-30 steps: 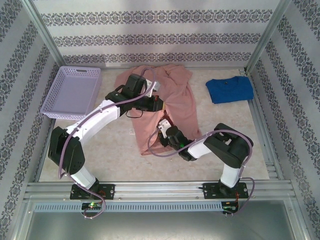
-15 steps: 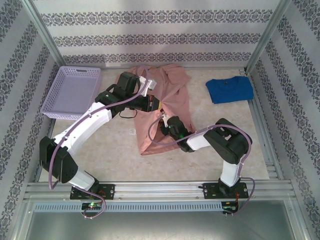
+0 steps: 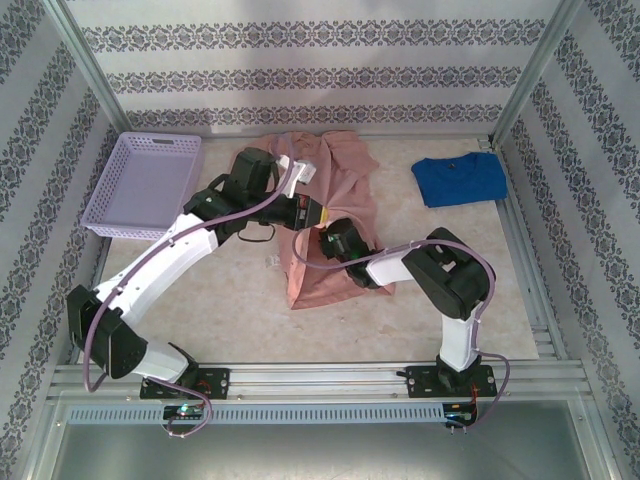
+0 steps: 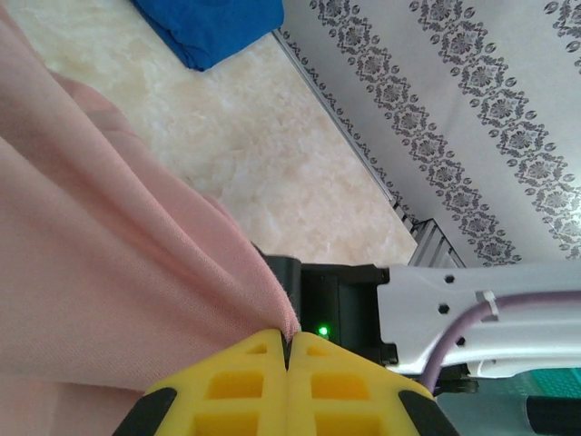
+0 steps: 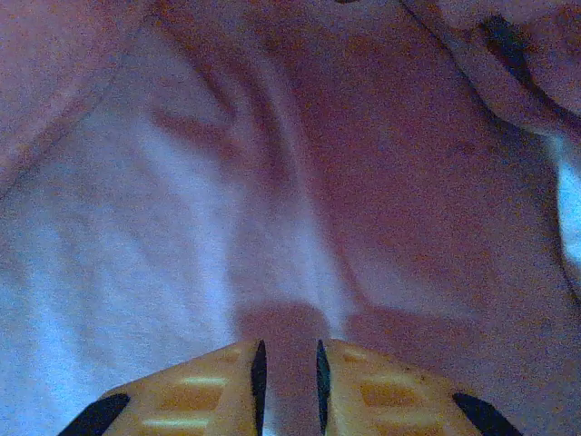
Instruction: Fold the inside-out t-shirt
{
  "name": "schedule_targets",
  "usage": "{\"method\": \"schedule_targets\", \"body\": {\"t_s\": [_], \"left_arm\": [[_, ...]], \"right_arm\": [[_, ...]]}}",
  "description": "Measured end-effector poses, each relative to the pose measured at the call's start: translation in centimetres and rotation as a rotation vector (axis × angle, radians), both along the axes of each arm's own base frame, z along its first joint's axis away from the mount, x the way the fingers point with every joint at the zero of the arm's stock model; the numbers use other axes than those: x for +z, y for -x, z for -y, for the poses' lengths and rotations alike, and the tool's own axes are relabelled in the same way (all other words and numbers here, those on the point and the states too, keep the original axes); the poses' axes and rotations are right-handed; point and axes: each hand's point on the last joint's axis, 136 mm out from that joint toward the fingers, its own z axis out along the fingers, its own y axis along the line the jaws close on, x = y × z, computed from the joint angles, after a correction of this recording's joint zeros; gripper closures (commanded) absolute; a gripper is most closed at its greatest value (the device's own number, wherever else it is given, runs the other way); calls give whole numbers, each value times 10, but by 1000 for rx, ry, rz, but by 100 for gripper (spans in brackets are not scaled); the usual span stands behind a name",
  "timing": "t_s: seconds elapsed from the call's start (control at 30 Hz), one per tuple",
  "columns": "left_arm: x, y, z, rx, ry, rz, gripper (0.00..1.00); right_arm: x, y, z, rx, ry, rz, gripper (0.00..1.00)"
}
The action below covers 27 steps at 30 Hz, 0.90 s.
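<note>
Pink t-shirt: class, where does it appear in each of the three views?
Top external: pink t-shirt mid-table, between the arms.
Left wrist: left side, pinched in the shut left gripper.
Right wrist: above the right gripper.
Shared landmark: blue t-shirt, top and left wrist views.

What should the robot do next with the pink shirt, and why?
Probably the left hand should lift its pinched bit of the pink t-shirt a little. That hand is shut on the cloth, the shirt lies bunched and narrow, and the right hand has its fingers slightly apart against it.
</note>
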Motion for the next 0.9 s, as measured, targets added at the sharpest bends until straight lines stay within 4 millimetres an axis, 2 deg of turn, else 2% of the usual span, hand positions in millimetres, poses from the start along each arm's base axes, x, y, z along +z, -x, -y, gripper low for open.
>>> {"method": "schedule_targets", "body": {"t_s": [0.17, 0.27, 0.37, 0.5, 0.63, 0.77, 0.9], "left_arm": [[12, 1, -10, 41, -7, 55, 100], [14, 0, -16, 66, -22, 79, 100], [13, 4, -16, 56, -20, 77, 100], [13, 15, -7, 5, 2, 62, 100], [19, 38, 12, -83, 28, 60, 100], [30, 53, 25, -141, 53, 71, 100], [37, 59, 28, -160, 71, 87, 100]], "right_arm": [[-15, 7, 13, 15, -6, -40, 73], [-21, 13, 20, 27, -13, -67, 73], [-21, 11, 22, 23, -5, -77, 73], [-7, -4, 13, 20, 20, -56, 72], [9, -21, -3, 25, 16, -28, 71], [13, -34, -11, 29, 42, -37, 70], [16, -45, -12, 21, 62, -61, 66]]}}
